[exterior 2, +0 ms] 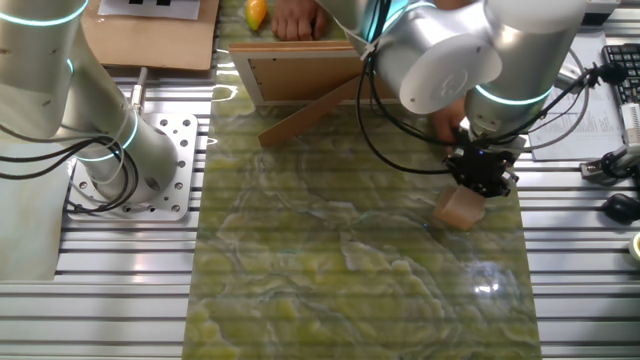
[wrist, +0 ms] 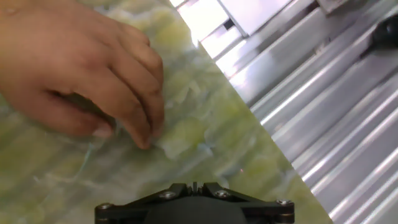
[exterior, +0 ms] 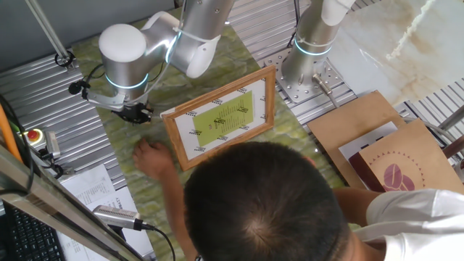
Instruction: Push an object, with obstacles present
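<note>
In one fixed view the gripper (exterior: 136, 112) hangs low over the green mat (exterior: 217, 72), left of the picture frame (exterior: 221, 116), with a person's hand (exterior: 152, 156) just beside it. In the other fixed view the wooden block (exterior 2: 460, 209) sits right under the gripper, touching or nearly so. The hand view shows only fingers (wrist: 134, 93), so I cannot tell whether the jaws are apart or together. Best to wait until the hand clears, then push low and steadily, steering away from the frame and the yellow piece (exterior 2: 257, 13)

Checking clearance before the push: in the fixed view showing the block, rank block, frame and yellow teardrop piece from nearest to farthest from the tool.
1. Wooden block, just below the tool.
2. Picture frame, up-left.
3. Teardrop piece, top edge, farthest.
</note>
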Available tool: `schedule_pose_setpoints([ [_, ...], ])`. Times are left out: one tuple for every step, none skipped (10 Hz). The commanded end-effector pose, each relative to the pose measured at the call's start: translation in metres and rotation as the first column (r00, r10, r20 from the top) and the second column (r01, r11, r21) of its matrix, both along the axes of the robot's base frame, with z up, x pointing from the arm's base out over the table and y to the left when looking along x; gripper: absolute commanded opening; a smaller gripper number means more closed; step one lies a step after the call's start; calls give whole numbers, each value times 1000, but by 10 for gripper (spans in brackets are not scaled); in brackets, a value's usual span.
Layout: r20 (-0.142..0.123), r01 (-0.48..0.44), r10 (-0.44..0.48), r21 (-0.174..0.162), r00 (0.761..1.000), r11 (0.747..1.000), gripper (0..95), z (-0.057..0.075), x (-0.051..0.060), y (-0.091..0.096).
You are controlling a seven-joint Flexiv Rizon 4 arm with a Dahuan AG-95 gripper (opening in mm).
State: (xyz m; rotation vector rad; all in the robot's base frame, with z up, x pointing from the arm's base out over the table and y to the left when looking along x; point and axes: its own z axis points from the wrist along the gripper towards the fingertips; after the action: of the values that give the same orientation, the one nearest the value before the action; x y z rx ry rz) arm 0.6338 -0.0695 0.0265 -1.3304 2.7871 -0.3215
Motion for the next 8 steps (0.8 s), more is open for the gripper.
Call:
schedule_pose_setpoints([
  [11,39,-39,-12,999,999,0,2,-1,-6],
  [19,71,-70,-18,997,997,0,3,-3,-9],
  [21,84,-84,-20,996,996,0,3,-3,-10],
  [25,106,-105,-28,994,994,0,2,-3,-12],
  [28,117,-116,-31,993,993,0,2,-4,-14],
  [31,131,-130,-34,991,991,0,2,-4,-16],
  [35,146,-145,-39,989,989,0,1,-5,-19],
  [40,164,-163,-40,986,986,0,-1,-7,-24],
])
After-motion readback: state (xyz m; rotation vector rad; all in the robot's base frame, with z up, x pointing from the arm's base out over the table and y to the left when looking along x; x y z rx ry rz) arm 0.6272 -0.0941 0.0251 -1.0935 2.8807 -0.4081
